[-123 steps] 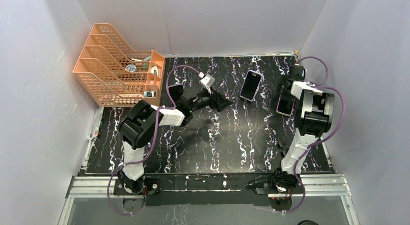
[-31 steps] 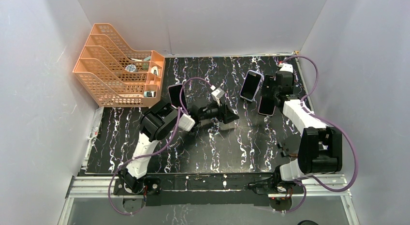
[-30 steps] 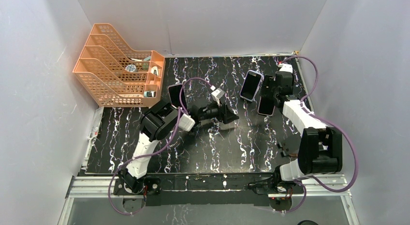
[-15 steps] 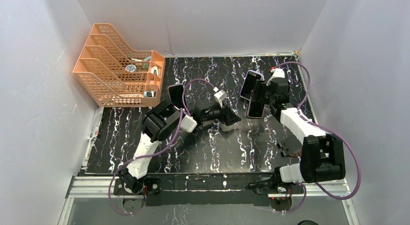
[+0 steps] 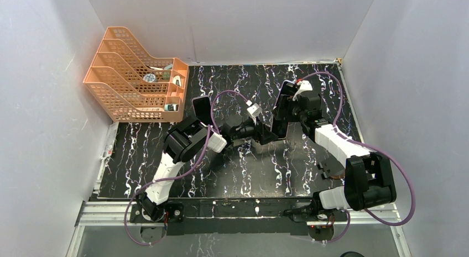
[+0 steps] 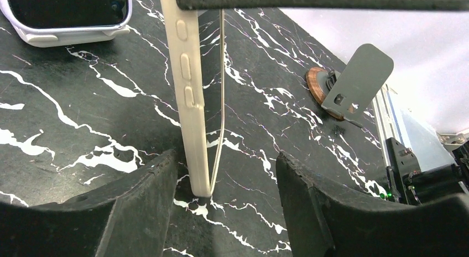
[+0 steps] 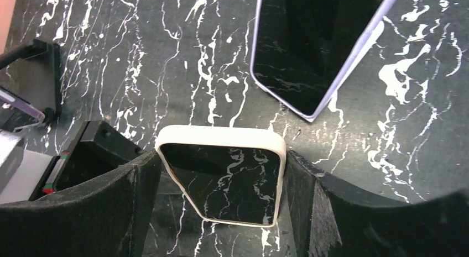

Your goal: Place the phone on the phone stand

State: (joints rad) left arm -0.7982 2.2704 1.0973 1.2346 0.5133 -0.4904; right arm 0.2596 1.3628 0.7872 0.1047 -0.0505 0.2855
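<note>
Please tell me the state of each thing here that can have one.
cream phone: held upright, screen dark.
right gripper: shut on cream phone.
left gripper: open, one jaw each side of cream phone, no contact.
lavender phone: untouched, screen dark.
grey stand: upright, empty.

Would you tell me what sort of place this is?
Probably a robotics lab test cell: plain white panels enclose a black marbled tabletop, with a left arm and right arm mounted on an aluminium rail.

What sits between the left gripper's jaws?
The cream-cased phone, standing edge-on, with a gap to one jaw; the left wrist view shows it. The right gripper holds it.
</note>
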